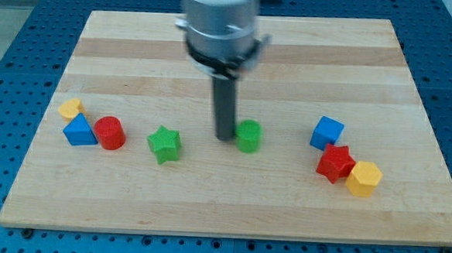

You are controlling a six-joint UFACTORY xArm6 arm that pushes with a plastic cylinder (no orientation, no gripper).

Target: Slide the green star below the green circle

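Note:
The green star (164, 144) lies on the wooden board (238, 50), left of the middle and toward the view's bottom. The green circle (249, 135) stands to its right, near the board's middle. My tip (224, 136) is down on the board just left of the green circle, touching or almost touching it, and well to the right of the green star.
At the view's left, a yellow block (70, 107), a blue triangle (79, 130) and a red circle (110, 132) sit close together. At the view's right are a blue cube (327, 132), a red star (335, 162) and a yellow hexagon (363, 179).

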